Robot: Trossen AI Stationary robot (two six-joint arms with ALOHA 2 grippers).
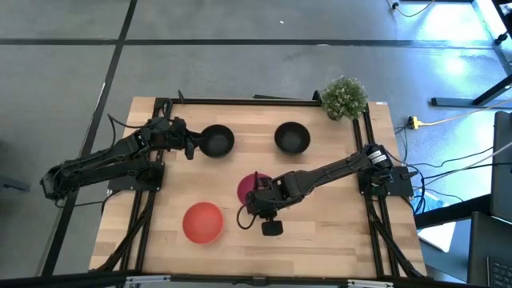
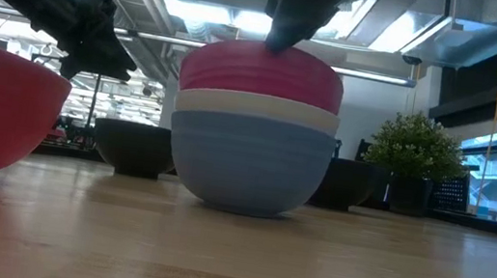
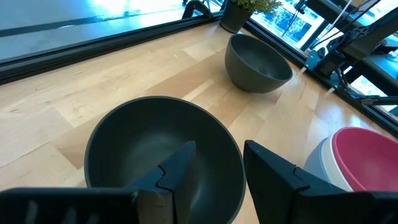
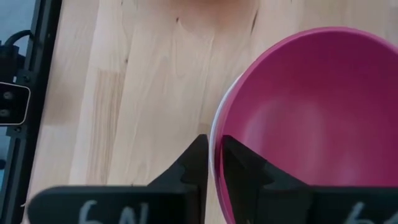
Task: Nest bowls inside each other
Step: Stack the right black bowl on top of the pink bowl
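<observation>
Your right gripper (image 4: 211,163) pinches the rim of the magenta bowl (image 4: 311,118), which sits nested in the white bowl (image 2: 257,109) and blue bowl (image 2: 247,163) at mid-table. These look light, stiff and slick, so take them by the rim. Your left gripper (image 3: 214,168) stands open over the near rim of the left black bowl (image 3: 149,146); the other black bowl (image 1: 292,138) sits far right, the red bowl (image 1: 202,222) near left.

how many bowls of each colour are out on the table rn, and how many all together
black bowls: 2
red bowl: 1
pink bowl: 1, top of the stack
white bowl: 1, middle of the stack
blue bowl: 1, bottom of the stack
total: 6
</observation>
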